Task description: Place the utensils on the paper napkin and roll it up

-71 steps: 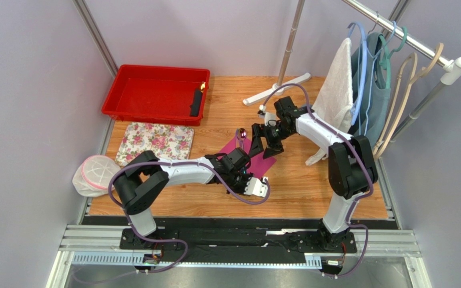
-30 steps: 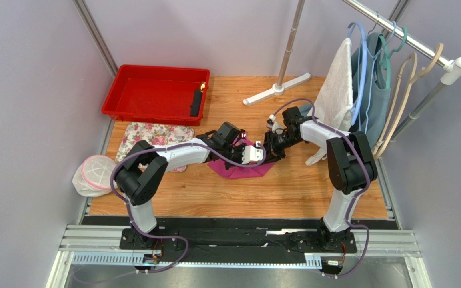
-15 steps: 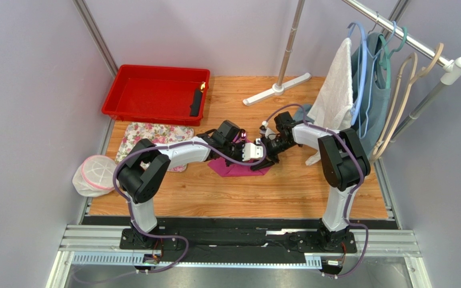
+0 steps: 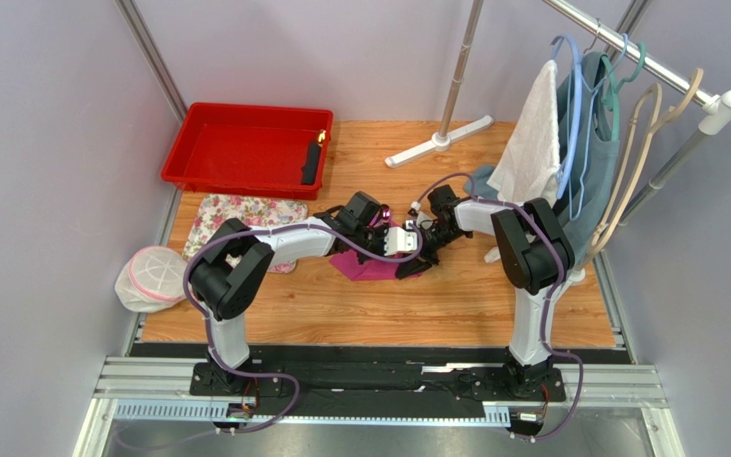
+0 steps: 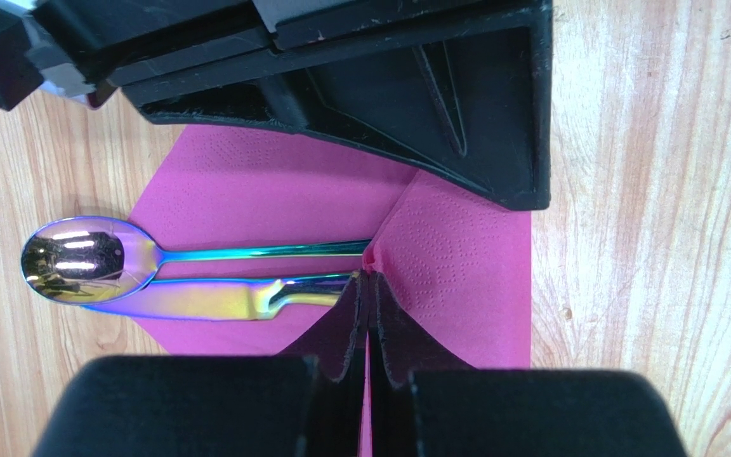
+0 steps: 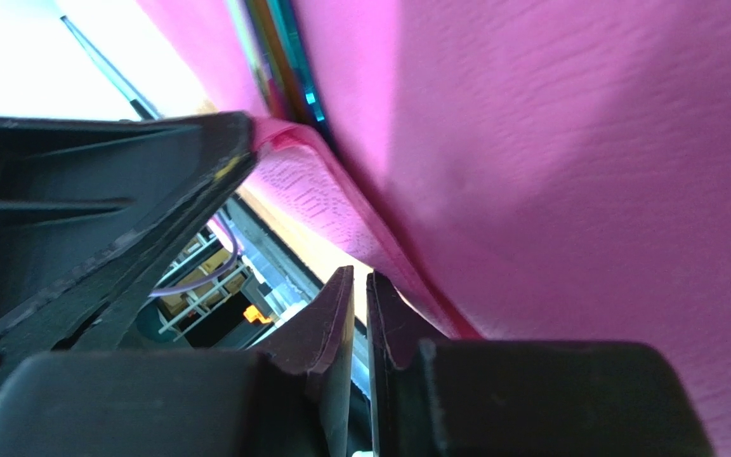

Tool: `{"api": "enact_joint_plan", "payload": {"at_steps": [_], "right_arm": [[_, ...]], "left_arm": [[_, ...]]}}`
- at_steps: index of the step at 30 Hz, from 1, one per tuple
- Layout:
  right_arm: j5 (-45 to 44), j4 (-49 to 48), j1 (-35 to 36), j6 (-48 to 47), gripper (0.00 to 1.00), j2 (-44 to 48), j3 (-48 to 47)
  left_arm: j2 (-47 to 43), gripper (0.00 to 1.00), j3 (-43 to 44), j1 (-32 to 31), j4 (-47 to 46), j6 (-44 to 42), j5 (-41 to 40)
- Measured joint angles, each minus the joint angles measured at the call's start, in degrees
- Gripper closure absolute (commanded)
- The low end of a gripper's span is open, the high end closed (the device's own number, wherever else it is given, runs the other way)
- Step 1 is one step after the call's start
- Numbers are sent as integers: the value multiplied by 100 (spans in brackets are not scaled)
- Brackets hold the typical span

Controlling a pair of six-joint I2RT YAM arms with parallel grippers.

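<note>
Two rainbow-sheened pieces, a spoon (image 5: 88,259) and a knife (image 5: 217,298), are lying side by side on the magenta paper napkin (image 5: 264,195), their long axes running parallel across the left wrist view. Both are pointing the same way. The spoon's bowl is sticking out past the napkin's left corner onto the wooden bench (image 5: 646,190), and the knife's blade is lying just below it in that view. Both handles are running under a folded-over flap of the napkin.

The left hand (image 5: 368,286) is pinching the raised edge of that flap, its fingers pressed tight together on the paper just where the handles are disappearing. The right hand (image 6: 360,309) is sitting against the napkin's opposite side, and the pink sheet is filling much of the right wrist view. Its fingers are standing nearly together with only a thin slit between them, and whether they are gripping the paper cannot be told.

From above, the napkin is sitting bunched beneath both hands, with a red tray (image 4: 236,148) lying beyond it to the left and a flower-printed cloth (image 4: 245,217) lying to its left.
</note>
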State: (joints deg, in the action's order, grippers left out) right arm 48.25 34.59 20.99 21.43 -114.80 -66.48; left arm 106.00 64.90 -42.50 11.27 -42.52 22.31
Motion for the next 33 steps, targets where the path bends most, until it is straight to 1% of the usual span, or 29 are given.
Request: {"api": "enact_joint_plan", "payload": {"at_steps": [2, 3, 5, 6, 7, 9, 12, 16, 18, 21, 23, 26, 28, 33], "right_arm": [[-46, -20, 0, 7, 87, -44, 0], [-76, -22, 0, 20, 87, -74, 0], [-107, -37, 0, 39, 88, -125, 0], [-109, -39, 0, 66, 88, -144, 0], [-111, -39, 0, 90, 88, -151, 0], [-125, -39, 2, 127, 88, -149, 0], [-131, -39, 11, 173, 89, -151, 2], [-140, -50, 11, 236, 91, -149, 13], [-142, -72, 11, 260, 91, -149, 24], [-120, -129, 11, 278, 91, -149, 57], [-116, -146, 11, 282, 91, -146, 66], [-92, -184, 11, 284, 91, -144, 85], [-79, -208, 11, 299, 92, -144, 92], [-66, -256, 11, 330, 93, -140, 107]], "left_arm": [[4, 92, 2, 17, 0, 0, 0], [4, 80, 4, 24, 0, 4, -2], [2, 69, 20, 44, 11, 63, 0], [-2, 61, 26, 59, 11, 96, 4], [-15, 59, 31, 87, 35, 201, 13], [-109, 56, 31, 184, 120, 428, 68], [-485, 56, 31, 446, 393, 1145, 334], [-1246, 55, 11, 822, 721, 2376, 1099], [-1611, 55, -186, 931, 660, 3023, 1517], [-1950, 54, -800, 918, 306, 4159, 2146], [-1902, 54, -1235, 894, -9, 4817, 2413], [-1585, 54, -1687, 876, -413, 5606, 2597], [-1276, 54, -1801, 879, -702, 6074, 2649], [-793, 53, -1753, 879, -1410, 6811, 2686]]}}
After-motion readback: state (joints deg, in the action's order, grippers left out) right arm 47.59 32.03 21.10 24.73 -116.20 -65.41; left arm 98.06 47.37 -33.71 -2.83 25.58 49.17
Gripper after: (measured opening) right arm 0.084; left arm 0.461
